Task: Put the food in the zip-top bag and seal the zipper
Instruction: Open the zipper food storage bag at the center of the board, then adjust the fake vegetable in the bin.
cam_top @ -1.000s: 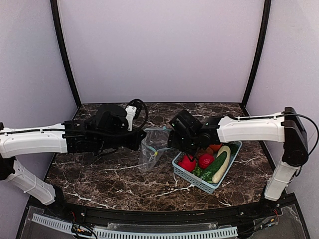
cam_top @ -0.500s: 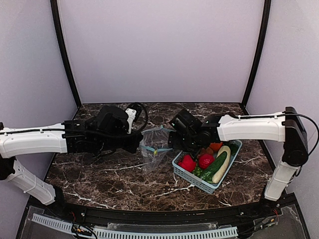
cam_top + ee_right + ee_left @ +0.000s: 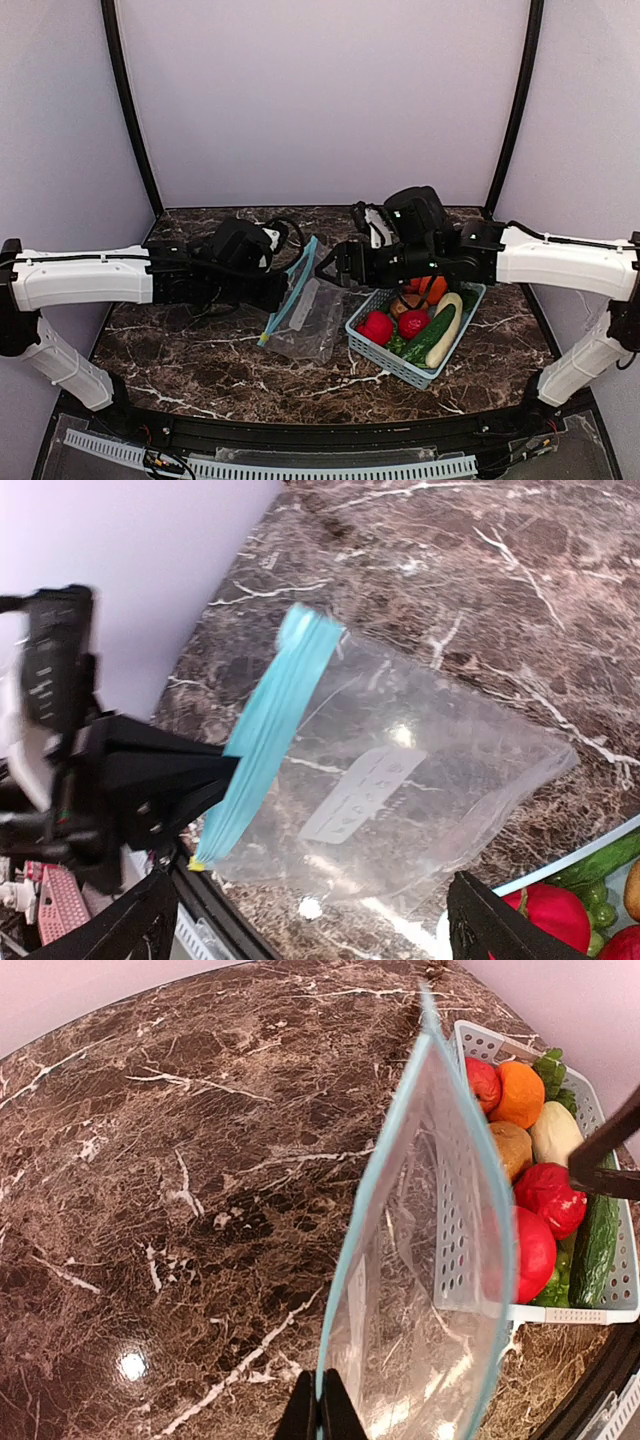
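The zip-top bag [image 3: 312,318] is clear, and its light blue zipper [image 3: 293,288] is lifted on a slant above the table. My left gripper [image 3: 281,292] is shut on the zipper edge; in the left wrist view my left gripper [image 3: 321,1412] pinches the strip and the bag [image 3: 430,1290] has its mouth gaping. My right gripper [image 3: 330,266] is open and empty, just right of the bag's top. In the right wrist view my right gripper [image 3: 312,905] hovers over the bag [image 3: 420,810], above its white label [image 3: 360,795]. The food lies in the basket: the squash [image 3: 446,325], the orange [image 3: 520,1095], red pieces [image 3: 377,328].
The light blue lattice basket [image 3: 400,362] stands right of the bag on the dark marble table [image 3: 200,350], also showing in the left wrist view [image 3: 475,1040]. It also holds a green cucumber [image 3: 430,336]. Purple walls close in the back and sides.
My left gripper still holds the bag's mouth but my right has let go of it, so the zipper now stands up on a slant. My right gripper has risen away from the basket's near-left corner and opened beside the bag.
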Tool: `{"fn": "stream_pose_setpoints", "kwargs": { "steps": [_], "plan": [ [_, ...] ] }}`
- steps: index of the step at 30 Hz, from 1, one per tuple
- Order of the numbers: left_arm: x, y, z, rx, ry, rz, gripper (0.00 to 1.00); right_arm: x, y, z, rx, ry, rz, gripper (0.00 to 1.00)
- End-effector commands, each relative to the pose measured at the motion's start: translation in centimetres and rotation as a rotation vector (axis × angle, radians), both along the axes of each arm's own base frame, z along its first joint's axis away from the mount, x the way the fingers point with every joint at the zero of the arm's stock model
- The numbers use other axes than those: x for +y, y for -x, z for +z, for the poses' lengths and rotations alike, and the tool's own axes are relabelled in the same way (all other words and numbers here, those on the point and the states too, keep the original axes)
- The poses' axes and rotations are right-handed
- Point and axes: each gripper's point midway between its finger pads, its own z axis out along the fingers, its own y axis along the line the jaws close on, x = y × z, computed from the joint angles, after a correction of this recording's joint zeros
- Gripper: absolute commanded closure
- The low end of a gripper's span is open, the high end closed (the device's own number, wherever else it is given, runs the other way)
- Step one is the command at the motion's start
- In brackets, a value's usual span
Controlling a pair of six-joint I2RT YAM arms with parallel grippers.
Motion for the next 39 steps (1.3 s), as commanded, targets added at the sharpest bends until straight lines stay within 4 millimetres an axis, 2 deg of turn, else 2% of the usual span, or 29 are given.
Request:
{"fn": "stream_pose_setpoints", "kwargs": {
  "steps": [1,4,7,8,9,10,14,17,22,26,34,39],
  "plan": [
    [0.7,0.1,0.0,0.033,0.034,0.020,0.99,-0.3,2.6,3.8,-0.057,-0.130,0.132,0.06],
    [0.3,0.1,0.5,0.027,0.065,0.005,0.99,-1.9,2.4,4.4,-0.065,-0.137,0.067,0.06],
    [0.7,0.2,1.1,0.017,0.052,0.006,0.99,-5.3,0.7,3.0,-0.013,-0.071,-0.133,0.07],
    [0.9,0.0,2.0,0.002,0.049,0.009,0.99,-6.8,0.1,2.4,0.007,-0.036,-0.206,0.08],
    [1.9,-0.1,1.9,-0.007,0.006,0.032,0.99,-8.1,-0.2,1.7,0.025,-0.002,-0.265,0.09],
    [2.3,-0.2,2.9,-0.032,-0.002,0.036,0.99,-9.6,-0.4,1.0,0.037,0.033,-0.324,0.10],
    [5.1,-0.1,4.1,-0.082,-0.116,0.060,0.99,-15.4,-0.4,-1.9,0.100,0.186,-0.498,0.15],
    [6.8,0.3,3.7,-0.069,-0.190,0.068,0.99,-19.6,0.1,-3.5,0.148,0.282,-0.605,0.22],
    [7.6,1.3,2.1,-0.023,-0.195,0.062,0.99,-24.9,1.0,-6.3,0.221,0.393,-0.718,0.31],
    [7.2,1.7,1.0,0.006,-0.159,0.054,0.99,-26.9,0.5,-7.8,0.259,0.388,-0.747,0.37],
    [6.8,1.9,0.2,0.025,-0.131,0.047,0.99,-27.1,-3.5,-8.3,0.249,0.366,-0.729,0.46],
    [6.8,2.3,-0.2,0.042,-0.105,0.053,0.99,-27.7,-5.1,-9.8,0.273,0.410,-0.739,0.52]
  ]
}}
